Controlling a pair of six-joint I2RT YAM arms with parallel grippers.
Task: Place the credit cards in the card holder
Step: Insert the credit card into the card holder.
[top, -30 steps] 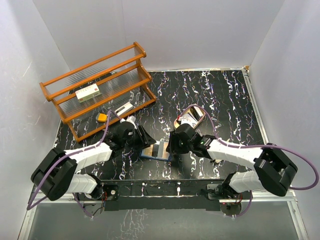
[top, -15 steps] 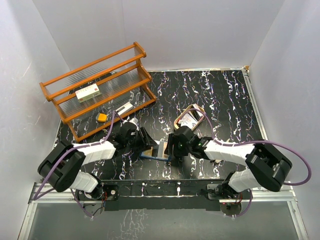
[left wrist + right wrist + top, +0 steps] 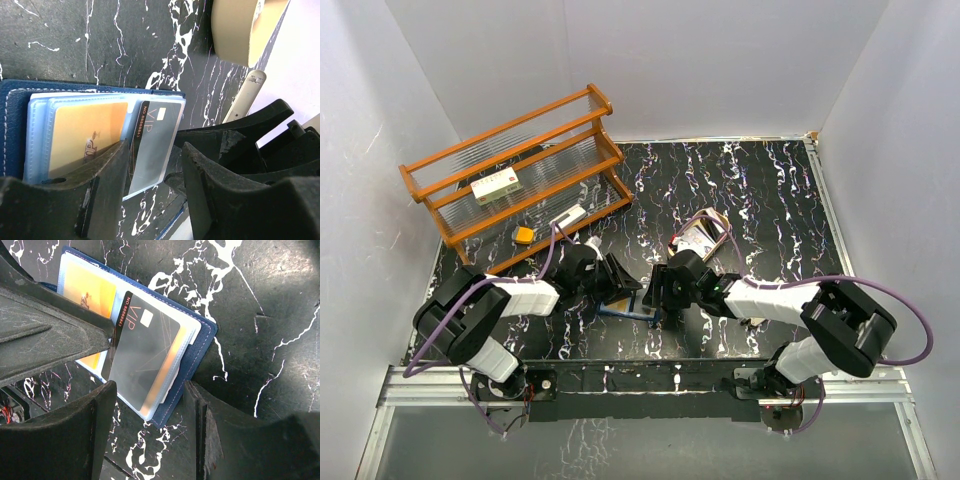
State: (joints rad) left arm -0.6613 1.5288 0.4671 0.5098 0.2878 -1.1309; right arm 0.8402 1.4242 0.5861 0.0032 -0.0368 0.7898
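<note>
The navy card holder (image 3: 197,347) lies open on the black marble table, also in the top view (image 3: 623,305) and left wrist view (image 3: 15,107). An orange card (image 3: 92,290) sits under its clear sleeves. A grey "VIP" credit card (image 3: 142,345) lies slanted across the sleeves, also in the left wrist view (image 3: 152,145). My left gripper (image 3: 152,167) is open over the holder, and one finger (image 3: 50,330) rests at the grey card's left edge. My right gripper (image 3: 150,407) is open and empty at the holder's right end.
An oval tan tray (image 3: 700,235) with items in it sits just behind the right gripper, and shows in the left wrist view (image 3: 240,25). A wooden rack (image 3: 520,180) stands at the back left with a white box (image 3: 497,186) on it. An orange object (image 3: 524,235) lies beside it.
Both grippers have closed in on the card holder from either side. The left arm has reached further right over it. The holder has stayed in place.
</note>
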